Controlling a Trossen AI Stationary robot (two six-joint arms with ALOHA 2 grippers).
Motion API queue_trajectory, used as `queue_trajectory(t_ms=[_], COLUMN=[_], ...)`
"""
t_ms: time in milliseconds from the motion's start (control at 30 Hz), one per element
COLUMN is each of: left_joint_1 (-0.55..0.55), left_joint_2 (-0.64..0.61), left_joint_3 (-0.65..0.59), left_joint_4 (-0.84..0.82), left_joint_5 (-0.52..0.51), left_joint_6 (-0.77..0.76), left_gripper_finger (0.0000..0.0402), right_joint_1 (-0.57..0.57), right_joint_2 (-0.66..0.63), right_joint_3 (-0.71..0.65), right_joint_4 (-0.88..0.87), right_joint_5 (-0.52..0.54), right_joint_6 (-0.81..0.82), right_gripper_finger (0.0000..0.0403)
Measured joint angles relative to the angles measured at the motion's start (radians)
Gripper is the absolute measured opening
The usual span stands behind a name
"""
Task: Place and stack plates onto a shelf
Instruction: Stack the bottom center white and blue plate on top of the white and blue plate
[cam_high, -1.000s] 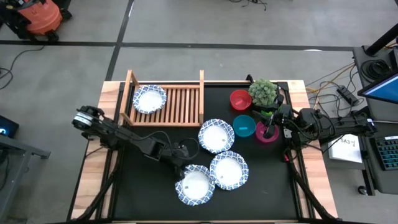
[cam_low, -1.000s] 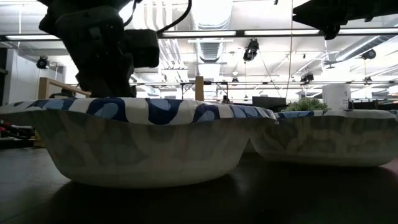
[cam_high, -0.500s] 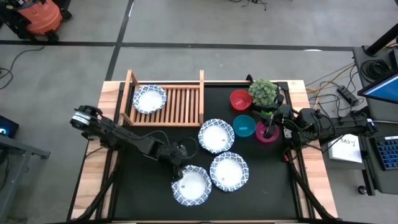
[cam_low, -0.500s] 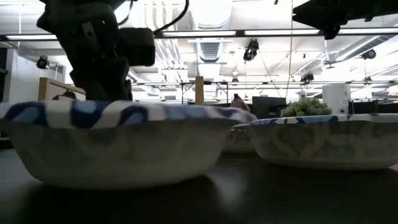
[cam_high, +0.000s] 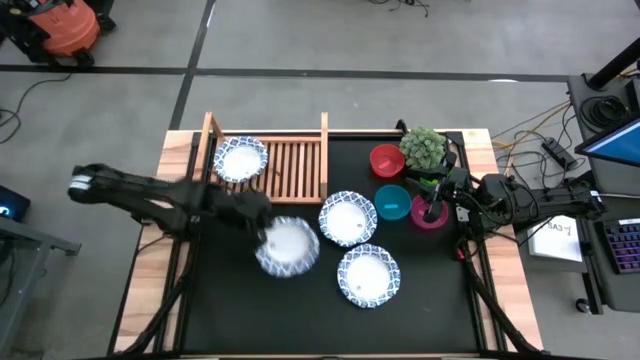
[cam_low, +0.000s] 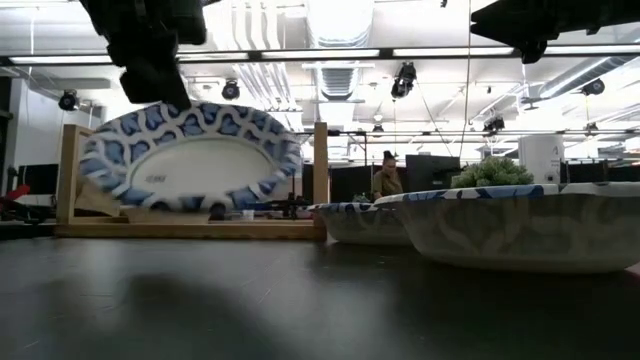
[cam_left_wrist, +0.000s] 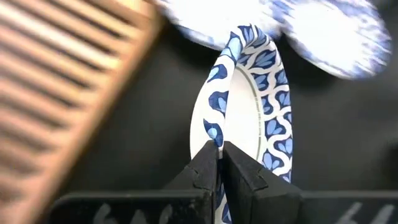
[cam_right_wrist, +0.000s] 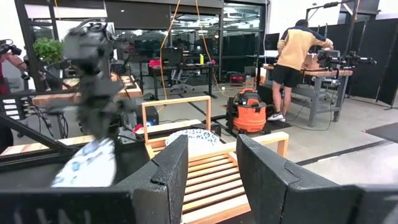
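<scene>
My left gripper (cam_left_wrist: 219, 149) is shut on a blue-rimmed plate (cam_high: 288, 246), which it holds in the air over the table's middle left, just near of the shelf (cam_high: 290, 165). The plate (cam_low: 190, 158) is tipped steeply. Another plate (cam_high: 241, 158) lies on the wooden shelf's left end. Two more plates (cam_high: 347, 217) (cam_high: 367, 275) rest flat on the black table. My right gripper (cam_right_wrist: 211, 168) waits open at the right, above the pink bowl (cam_high: 428, 213). My left gripper pinches the plate's patterned rim (cam_left_wrist: 214, 135) between its two fingertips (cam_left_wrist: 205, 165). The fingers slant down from the table's left side. The plate is lifted clear of the table and stands tilted, nearly on edge, reaching out beyond the fingers.
A red bowl (cam_high: 386, 160), a teal bowl (cam_high: 391, 201) and a potted plant (cam_high: 424, 147) stand right of the shelf. The shelf has upright posts (cam_low: 320, 175) at its corners. People work in the room behind the table (cam_right_wrist: 292, 56).
My left gripper has taken hold of the nearest plate by its rim. It first slid the plate a little to the left, then lifted it clear and carried it up and toward the shelf. The plate has tipped from flat to steeply tilted.
</scene>
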Motion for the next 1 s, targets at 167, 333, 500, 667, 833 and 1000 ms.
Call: queue_trajectory(t_ms=[167, 333, 500, 667, 833, 1000], left_joint_1=[0.216, 0.502, 0.794, 0.997, 1.06, 1.06], left_joint_2=[-0.109, -0.132, -0.09, -0.016, 0.067, 0.133], left_joint_3=[0.1, 0.189, 0.235, 0.255, 0.254, 0.254], left_joint_4=[-0.177, -0.27, -0.285, -0.282, -0.284, -0.279], left_joint_5=[-0.082, -0.121, -0.087, 0.008, 0.012, 0.017], left_joint_6=[0.123, 0.3, 0.478, 0.589, 0.637, 0.65], left_gripper_finger=[0.0, 0.0, 0.0, 0.0, 0.0, 0.0005], right_joint_1=[0.0, 0.0, 0.0, 0.0, 0.0, 0.0], right_joint_2=[0.0, 0.0, 0.0, 0.0, 0.0, 0.0], right_joint_3=[0.0, 0.0, 0.0, 0.0, 0.0, 0.0], right_joint_4=[0.0, 0.0, 0.0, 0.0, 0.0, 0.0], right_joint_5=[0.0, 0.0, 0.0, 0.0, 0.001, 0.001], right_joint_6=[0.0, -0.001, -0.003, -0.003, -0.003, -0.01], right_gripper_finger=[0.0125, 0.0125, 0.0125, 0.0125, 0.0125, 0.0125])
